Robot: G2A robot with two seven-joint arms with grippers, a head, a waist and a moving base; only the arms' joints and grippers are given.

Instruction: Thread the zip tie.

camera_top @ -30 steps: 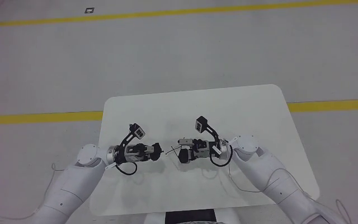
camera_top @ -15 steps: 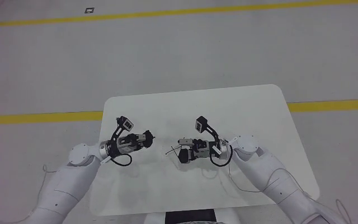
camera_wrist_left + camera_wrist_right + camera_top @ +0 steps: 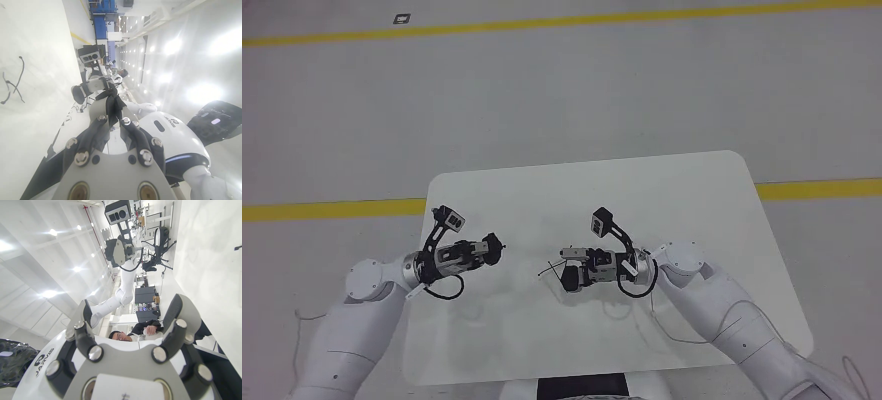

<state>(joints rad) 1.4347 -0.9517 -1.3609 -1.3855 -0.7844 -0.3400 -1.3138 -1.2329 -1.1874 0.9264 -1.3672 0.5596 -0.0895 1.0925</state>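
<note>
Thin black zip ties lie on the white table [image 3: 642,190], just off the tip of my right gripper [image 3: 564,275]. In the right wrist view the right gripper [image 3: 130,311] is open, with nothing between its fingers [image 3: 174,309]. My left gripper [image 3: 500,242] hovers over the table's left part, a clear gap away from the ties. Its dark fingers [image 3: 111,106] are pressed together in the left wrist view, and I see nothing held in them. The left wrist view shows the zip ties [image 3: 21,70] as curved black strands on the table beside the far right gripper [image 3: 94,85].
The tabletop holds nothing else. Its front edge [image 3: 542,380] is close below both arms. A grey floor with yellow lines [image 3: 542,20] surrounds the table.
My left arm has drawn back to the left and slightly up the table, away from the zip ties and the right gripper. The right arm and the ties have stayed put.
</note>
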